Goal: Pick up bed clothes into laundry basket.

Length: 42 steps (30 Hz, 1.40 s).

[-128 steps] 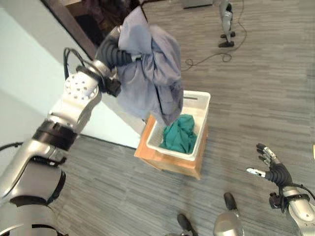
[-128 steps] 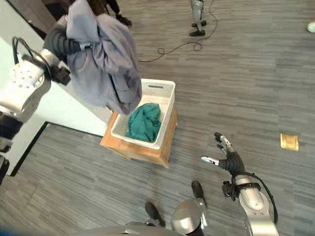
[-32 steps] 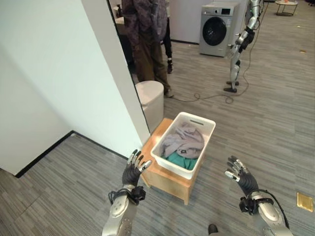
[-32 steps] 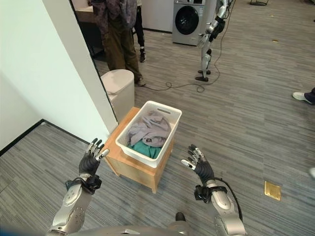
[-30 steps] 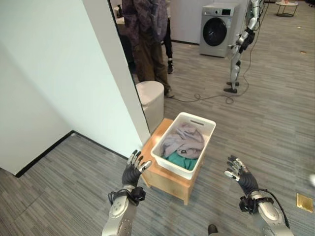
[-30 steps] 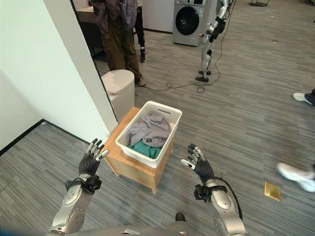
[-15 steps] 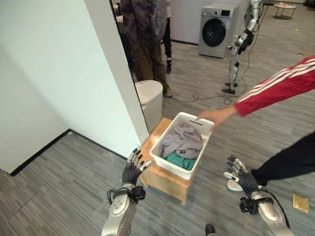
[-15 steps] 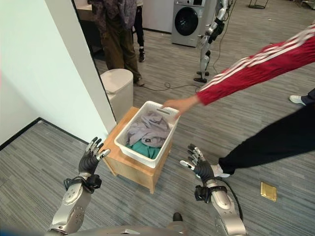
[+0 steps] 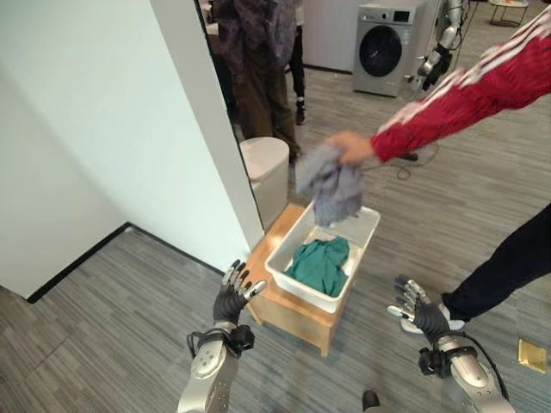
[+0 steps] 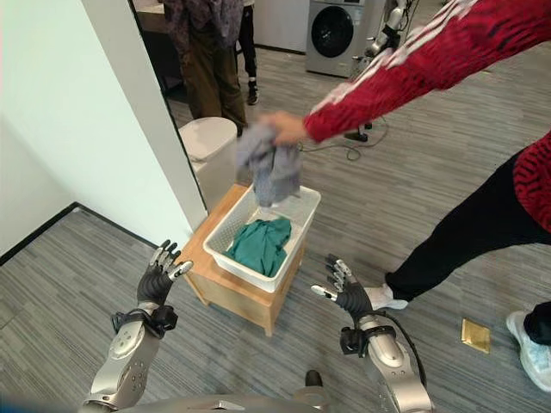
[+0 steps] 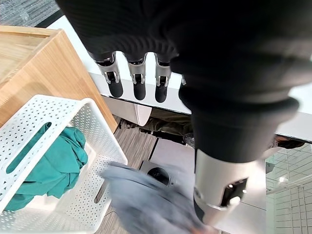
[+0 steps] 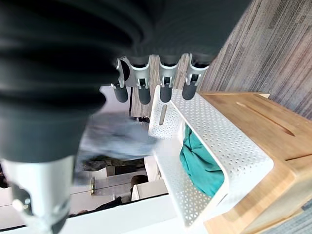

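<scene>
A white laundry basket (image 9: 362,231) stands on a low wooden stand (image 9: 284,311) and holds a green garment (image 9: 320,262). A person in a red striped sleeve (image 9: 456,95) holds a grey garment (image 9: 331,185) up above the basket's far end. My left hand (image 9: 230,298) is raised with straight fingers just left of the stand, holding nothing. My right hand (image 9: 420,314) is raised the same way to the right of the basket, fingers spread. The basket (image 11: 73,161) and green garment (image 12: 200,161) also appear past the fingers in both wrist views.
A white wall panel (image 9: 103,120) runs down the left. A pale round bin (image 9: 265,168) stands behind the stand. Another person (image 9: 254,60) stands at the back, with a washing machine (image 9: 387,43) and another robot (image 9: 439,47) beyond. The sleeved person's leg (image 9: 504,271) stands close to my right hand.
The person has lifted the grey garment out of the basket and holds it above it, uncovering the green garment. My left hand has let go of the grey garment and come down beside the basket; my right hand has stayed raised.
</scene>
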Motion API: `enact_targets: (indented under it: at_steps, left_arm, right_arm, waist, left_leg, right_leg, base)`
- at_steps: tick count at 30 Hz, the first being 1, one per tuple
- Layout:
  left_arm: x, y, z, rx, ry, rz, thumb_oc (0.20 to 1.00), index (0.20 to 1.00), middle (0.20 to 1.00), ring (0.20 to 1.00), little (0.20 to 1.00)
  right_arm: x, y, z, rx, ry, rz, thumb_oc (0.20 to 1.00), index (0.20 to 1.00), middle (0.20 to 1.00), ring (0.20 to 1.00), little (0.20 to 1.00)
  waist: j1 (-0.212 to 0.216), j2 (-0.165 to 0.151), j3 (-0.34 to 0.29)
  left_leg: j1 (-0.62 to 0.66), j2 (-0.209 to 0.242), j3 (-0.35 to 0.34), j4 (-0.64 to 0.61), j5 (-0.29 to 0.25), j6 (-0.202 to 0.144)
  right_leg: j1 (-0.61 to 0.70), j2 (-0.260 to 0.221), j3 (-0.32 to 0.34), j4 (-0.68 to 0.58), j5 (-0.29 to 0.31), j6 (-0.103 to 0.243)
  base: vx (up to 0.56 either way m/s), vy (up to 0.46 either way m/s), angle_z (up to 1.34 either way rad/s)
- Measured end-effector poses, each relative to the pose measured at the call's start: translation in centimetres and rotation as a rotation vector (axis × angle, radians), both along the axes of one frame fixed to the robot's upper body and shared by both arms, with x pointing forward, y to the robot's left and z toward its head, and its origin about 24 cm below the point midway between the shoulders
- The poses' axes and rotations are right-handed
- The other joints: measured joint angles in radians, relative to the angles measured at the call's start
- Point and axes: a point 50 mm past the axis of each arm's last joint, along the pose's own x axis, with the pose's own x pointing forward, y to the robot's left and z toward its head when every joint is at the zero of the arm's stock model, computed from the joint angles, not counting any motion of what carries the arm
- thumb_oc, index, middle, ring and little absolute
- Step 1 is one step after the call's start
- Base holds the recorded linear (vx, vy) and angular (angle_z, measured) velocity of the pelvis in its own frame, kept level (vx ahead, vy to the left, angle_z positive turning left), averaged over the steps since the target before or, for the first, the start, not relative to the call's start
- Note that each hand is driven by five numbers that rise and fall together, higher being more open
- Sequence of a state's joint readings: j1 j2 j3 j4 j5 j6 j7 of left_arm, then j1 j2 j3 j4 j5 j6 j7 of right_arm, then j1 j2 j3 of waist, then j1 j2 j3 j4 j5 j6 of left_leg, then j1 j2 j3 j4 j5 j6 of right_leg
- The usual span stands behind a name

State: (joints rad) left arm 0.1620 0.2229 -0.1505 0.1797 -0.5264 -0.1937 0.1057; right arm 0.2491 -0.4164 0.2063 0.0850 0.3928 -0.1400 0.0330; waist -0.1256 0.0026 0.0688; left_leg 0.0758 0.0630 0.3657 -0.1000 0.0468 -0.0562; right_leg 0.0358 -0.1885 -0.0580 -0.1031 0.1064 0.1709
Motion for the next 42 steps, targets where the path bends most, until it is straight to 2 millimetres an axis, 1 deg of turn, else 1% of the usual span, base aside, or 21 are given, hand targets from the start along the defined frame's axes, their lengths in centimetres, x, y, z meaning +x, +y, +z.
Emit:
enact_targets:
  at_steps: [14, 17, 18, 19, 20, 21, 22, 24, 26, 27, 28, 29, 30, 32, 35, 37, 38, 39, 40, 41, 42]
  left_arm:
    - [0.3, 0.0, 0.3, 0.0, -0.016, 0.008, 1.0, 1.0, 1.0, 1.0, 1.0]
    - [1.0, -0.2, 1.1, -0.006, -0.054, 0.004, 1.0, 1.0, 1.0, 1.0, 1.0]
    - [1.5, -0.5, 1.3, -0.018, -0.073, -0.001, 1.0, 1.0, 1.0, 1.0, 1.0]
    - [1.9, -0.8, 1.3, -0.033, -0.078, -0.003, 1.0, 1.0, 1.0, 1.0, 1.0]
    - [2.4, -0.8, 1.9, -0.032, -0.107, -0.01, 1.0, 1.0, 1.0, 1.0, 1.0]
    - [2.8, -0.2, 2.5, -0.019, -0.143, 0.003, 1.0, 1.0, 1.0, 1.0, 1.0]
    - [3.0, -0.1, 2.8, -0.026, -0.153, 0.011, 1.0, 1.0, 1.0, 1.0, 1.0]
    - [1.7, 0.8, 2.1, -0.019, -0.128, 0.048, 1.0, 1.0, 1.0, 1.0, 1.0]
    - [0.5, 1.5, 1.3, -0.038, -0.094, 0.096, 1.0, 1.0, 1.0, 1.0, 1.0]
    - [0.2, 1.9, 1.1, -0.048, -0.082, 0.107, 1.0, 1.0, 1.0, 1.0, 1.0]
    - [-0.1, 2.2, 0.6, -0.044, -0.051, 0.112, 1.0, 1.0, 1.0, 1.0, 1.0]
    - [-0.4, 2.4, 0.4, -0.031, -0.037, 0.105, 1.0, 1.0, 1.0, 1.0, 1.0]
    - [-0.5, 2.3, 0.2, -0.027, -0.027, 0.088, 1.0, 1.0, 1.0, 1.0, 1.0]
    - [-0.7, 2.2, -0.1, -0.03, -0.024, 0.061, 1.0, 1.0, 1.0, 1.0, 1.0]
    - [0.7, 1.6, 0.9, -0.038, -0.075, 0.02, 1.0, 1.0, 1.0, 1.0, 1.0]
    - [2.0, 0.3, 2.0, -0.053, -0.127, -0.026, 1.0, 1.0, 1.0, 1.0, 1.0]
    - [2.8, 0.2, 3.1, -0.056, -0.176, -0.027, 1.0, 1.0, 1.0, 1.0, 1.0]
    - [3.4, 0.1, 3.5, -0.053, -0.187, -0.032, 1.0, 1.0, 1.0, 1.0, 1.0]
    - [4.1, -0.7, 4.1, -0.058, -0.212, -0.055, 1.0, 1.0, 1.0, 1.0, 1.0]
    - [4.7, -1.1, 4.8, -0.057, -0.244, -0.072, 1.0, 1.0, 1.0, 1.0, 1.0]
    - [4.9, -0.9, 5.0, -0.041, -0.252, -0.08, 1.0, 1.0, 1.0, 1.0, 1.0]
  right_arm:
    - [0.5, 0.1, 0.4, 0.003, -0.021, 0.007, 1.0, 1.0, 1.0, 1.0, 1.0]
    - [1.5, 0.2, 1.1, 0.001, -0.056, 0.027, 1.0, 1.0, 1.0, 1.0, 1.0]
    - [1.6, 0.2, 1.3, 0.006, -0.062, 0.042, 1.0, 1.0, 1.0, 1.0, 1.0]
    - [1.3, 0.4, 1.0, 0.017, -0.043, 0.05, 1.0, 1.0, 1.0, 1.0, 1.0]
    - [1.4, 0.7, 1.0, 0.023, -0.041, 0.081, 1.0, 1.0, 1.0, 1.0, 1.0]
    - [1.9, 1.3, 1.5, 0.028, -0.064, 0.135, 1.0, 1.0, 1.0, 1.0, 1.0]
    - [2.0, 1.2, 1.6, 0.019, -0.069, 0.152, 1.0, 1.0, 1.0, 1.0, 1.0]
    - [3.0, 1.5, 2.4, 0.014, -0.097, 0.196, 1.0, 1.0, 1.0, 1.0, 1.0]
    - [3.3, 1.3, 2.9, 0.007, -0.116, 0.209, 1.0, 1.0, 1.0, 1.0, 1.0]
    - [3.4, 1.2, 3.1, 0.031, -0.122, 0.206, 1.0, 1.0, 1.0, 1.0, 1.0]
    - [3.6, 1.5, 3.3, 0.038, -0.129, 0.219, 1.0, 1.0, 1.0, 1.0, 1.0]
    - [4.0, 1.9, 3.7, 0.043, -0.148, 0.238, 1.0, 1.0, 1.0, 1.0, 1.0]
    - [4.0, 2.0, 4.1, 0.046, -0.168, 0.246, 1.0, 1.0, 1.0, 1.0, 1.0]
    - [3.8, 2.1, 4.5, 0.056, -0.182, 0.249, 1.0, 1.0, 1.0, 1.0, 1.0]
    - [2.5, 1.2, 4.5, 0.096, -0.177, 0.194, 1.0, 1.0, 1.0, 1.0, 1.0]
    - [1.9, -0.1, 4.4, 0.087, -0.166, 0.141, 1.0, 1.0, 1.0, 1.0, 1.0]
    - [2.4, -0.1, 4.5, 0.096, -0.18, 0.132, 1.0, 1.0, 1.0, 1.0, 1.0]
    - [2.7, 0.1, 4.6, 0.111, -0.189, 0.12, 1.0, 1.0, 1.0, 1.0, 1.0]
    - [2.6, -0.1, 4.7, 0.099, -0.192, 0.116, 1.0, 1.0, 1.0, 1.0, 1.0]
    - [2.6, -0.1, 4.6, 0.084, -0.183, 0.132, 1.0, 1.0, 1.0, 1.0, 1.0]
    - [2.7, 0.4, 4.2, 0.094, -0.164, 0.139, 1.0, 1.0, 1.0, 1.0, 1.0]
  waist:
    - [0.003, 0.002, 0.015]
    - [0.008, 0.005, 0.047]
    - [0.007, 0.011, 0.06]
    - [-0.01, 0.029, 0.065]
    - [-0.013, 0.021, 0.069]
    - [0.033, 0.003, 0.083]
    - [0.034, 0.008, 0.091]
    - [0.085, 0.024, 0.116]
    - [0.111, 0.047, 0.12]
    - [0.12, 0.015, 0.147]
    - [0.132, -0.008, 0.153]
    - [0.144, -0.035, 0.16]
    - [0.128, -0.052, 0.165]
    - [0.096, -0.08, 0.172]
    - [0.026, -0.05, 0.162]
    - [-0.009, 0.008, 0.154]
    - [0.022, 0.041, 0.169]
    - [0.024, 0.042, 0.185]
    - [-0.015, 0.054, 0.189]
    - [-0.037, 0.061, 0.192]
    - [-0.043, 0.042, 0.194]
  left_leg:
    - [-0.005, -0.002, 0.007, 0.0, 0.0, 0.002]
    - [-0.012, -0.005, -0.01, 0.0, 0.006, 0.011]
    - [-0.029, -0.007, -0.074, 0.007, 0.022, 0.025]
    - [-0.071, 0.011, -0.158, 0.028, 0.035, 0.022]
    - [-0.094, 0.015, -0.206, 0.033, 0.039, 0.022]
    - [-0.132, 0.009, -0.29, 0.039, 0.085, 0.0]
    - [-0.151, 0.021, -0.355, 0.029, 0.099, -0.013]
    - [-0.166, 0.045, -0.385, 0.002, 0.055, 0.032]
    - [-0.209, 0.062, -0.445, 0.01, 0.032, 0.031]
    - [-0.258, 0.06, -0.463, 0.058, -0.033, 0.005]
    - [-0.271, 0.047, -0.452, 0.116, -0.004, 0.003]
    - [-0.277, 0.049, -0.379, 0.244, -0.024, 0.013]
    - [-0.283, 0.064, -0.286, 0.386, -0.037, -0.006]
    - [-0.218, 0.095, -0.117, 0.53, -0.087, -0.023]
    - [-0.081, 0.13, 0.104, 0.525, -0.141, -0.071]
    - [0.007, 0.088, 0.071, 0.278, -0.152, -0.072]
    - [0.028, 0.076, 0.044, 0.184, -0.162, -0.051]
    - [-0.002, 0.068, 0.013, 0.2, -0.163, -0.047]
    - [-0.055, 0.044, -0.042, 0.212, -0.154, -0.019]
    - [-0.054, 0.028, -0.076, 0.205, -0.172, 0.015]
    - [-0.06, -0.005, -0.096, 0.206, -0.163, 0.028]
  right_leg:
    - [-0.008, 0.0, 0.013, 0.009, 0.005, 0.0]
    - [-0.086, -0.006, 0.031, 0.179, -0.068, 0.006]
    - [-0.118, 0.026, 0.145, 0.29, -0.13, 0.003]
    - [-0.116, 0.107, 0.35, 0.325, -0.204, -0.009]
    - [-0.101, 0.135, 0.411, 0.321, -0.217, -0.017]
    - [-0.099, 0.191, 0.452, 0.308, -0.257, -0.067]
    - [-0.093, 0.199, 0.421, 0.298, -0.255, -0.085]
    - [-0.064, 0.223, 0.32, 0.291, -0.242, -0.09]
    - [-0.05, 0.262, 0.267, 0.289, -0.257, -0.13]
    - [-0.036, 0.244, 0.184, 0.248, -0.226, -0.166]
    - [-0.027, 0.229, 0.141, 0.234, -0.209, -0.176]
    - [-0.024, 0.204, 0.107, 0.244, -0.201, -0.201]
    - [-0.003, 0.19, 0.074, 0.224, -0.195, -0.199]
    - [0.011, 0.154, -0.024, 0.19, -0.181, -0.211]
    - [-0.013, 0.118, -0.187, 0.162, -0.153, -0.196]
    - [-0.048, 0.123, -0.262, 0.173, -0.151, -0.179]
    - [-0.093, 0.122, -0.262, 0.219, -0.14, -0.171]
    - [-0.12, 0.094, -0.263, 0.284, -0.143, -0.17]
    - [-0.188, 0.041, -0.221, 0.415, -0.159, -0.149]
    - [-0.245, 0.045, -0.097, 0.504, -0.184, -0.111]
    - [-0.271, 0.041, 0.068, 0.549, -0.208, -0.061]
  base:
    - [-0.02, 0.003, -0.02]
    - [-0.06, -0.069, 0.24]
    - [-0.09, -0.175, 1.22]
    - [-0.11, -0.23, 1.84]
    - [-0.15, -0.282, 2.18]
    - [-0.13, -0.311, 2.08]
    - [-0.13, -0.359, 1.99]
    - [-0.09, -0.374, 1.44]
    - [-0.28, -0.285, 1.78]
    - [-0.36, -0.189, 2.56]
    - [-0.36, -0.167, 2.2]
    - [-0.17, -0.073, 1.16]
    - [-0.24, -0.081, 0.99]
    - [-0.19, -0.037, 1.25]
    - [-0.01, 0.088, 1.77]
    - [-0.21, 0.158, 1.38]
    - [-0.35, 0.201, 0.59]
    - [-0.23, 0.071, 1.0]
    - [-0.09, 0.053, 1.32]
    - [-0.03, 0.009, 1.56]
    - [-0.01, 0.001, 0.94]
